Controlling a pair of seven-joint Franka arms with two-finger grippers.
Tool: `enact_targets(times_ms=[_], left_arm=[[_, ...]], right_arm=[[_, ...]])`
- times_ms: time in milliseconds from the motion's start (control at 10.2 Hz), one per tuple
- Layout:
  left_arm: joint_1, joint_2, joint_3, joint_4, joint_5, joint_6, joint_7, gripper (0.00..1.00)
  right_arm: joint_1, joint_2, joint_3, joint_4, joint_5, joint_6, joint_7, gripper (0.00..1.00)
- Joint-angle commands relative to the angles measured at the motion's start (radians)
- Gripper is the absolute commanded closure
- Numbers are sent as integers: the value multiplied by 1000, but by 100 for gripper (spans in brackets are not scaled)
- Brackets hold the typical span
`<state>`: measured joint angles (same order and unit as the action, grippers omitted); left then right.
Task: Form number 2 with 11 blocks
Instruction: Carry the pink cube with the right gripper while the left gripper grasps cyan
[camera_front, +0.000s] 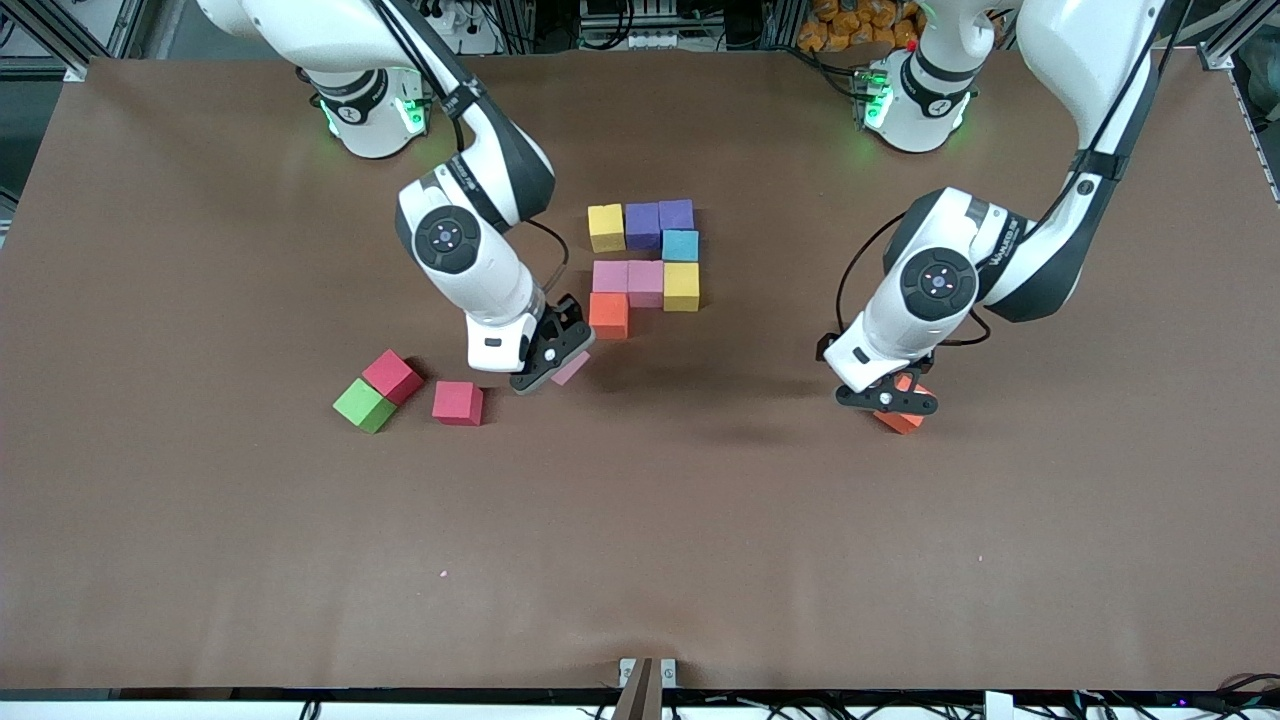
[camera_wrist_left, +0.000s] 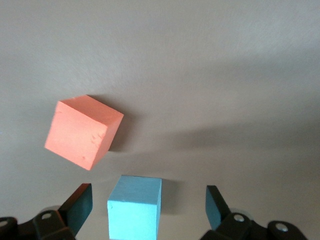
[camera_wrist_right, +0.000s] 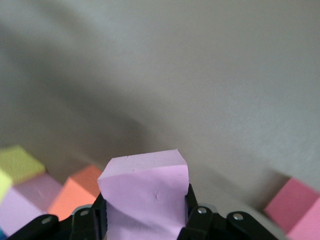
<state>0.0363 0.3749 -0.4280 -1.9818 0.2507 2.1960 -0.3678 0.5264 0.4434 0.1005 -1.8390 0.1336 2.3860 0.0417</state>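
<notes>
Right wrist view first: my right gripper (camera_wrist_right: 145, 220) has its jaws clenched on a pink block (camera_wrist_right: 145, 192), lifted off the table, with the orange block (camera_wrist_right: 75, 192) of the figure just below it and a red block (camera_wrist_right: 295, 202) off to one side. From the front view, that right gripper (camera_front: 560, 362) hangs over the table just beside the orange block (camera_front: 609, 315), which I judge is where the next piece of the 2 belongs, so I am carrying the pink block (camera_front: 571, 368) in well above the table to set it down against the orange one.

My left gripper (camera_wrist_left: 147, 215) has its jaws released and spread wide, held well above a light blue block (camera_wrist_left: 135, 207) without touching it; a second orange block (camera_wrist_left: 82, 131) sits near it, rotated out of square. I read this as lining up a pick. In the front view the left gripper (camera_front: 890, 398) is well above the table toward the left arm's end, and only the second orange block (camera_front: 900, 418) shows there, the blue one being hidden under the hand.

Outward from there, the built part (camera_front: 648, 255) lies mid-table: yellow, purple, purple along the top, light blue and yellow down one edge, two pink across the middle, orange at the lower corner. Toward the right arm's end rest two red blocks (camera_front: 458, 403) and the green block (camera_front: 363, 405), the green touching one red.
</notes>
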Motion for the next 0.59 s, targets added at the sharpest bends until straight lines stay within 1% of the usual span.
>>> enact_targets(times_ms=[0,98,197,295,491], left_arm=[[37,-41,-8,-112,10,79,21,0],[48,-39,-8,-123,10,79,23,0],[48,-40,-8,-132,10,79,24,0],[48,-44,-8,-147,12,79,24,0],[47,-47,-8,-175,19,84,33,0]], right_arm=[[67,96,-24,67,-5,54,253,75],[98,98,-50,72,-8,52,321,75],[134,101,-89,75,-8,53,361,75],[162,115,-111,76,-2,56,404,75],[191,149,-122,96,-5,53,550,75]])
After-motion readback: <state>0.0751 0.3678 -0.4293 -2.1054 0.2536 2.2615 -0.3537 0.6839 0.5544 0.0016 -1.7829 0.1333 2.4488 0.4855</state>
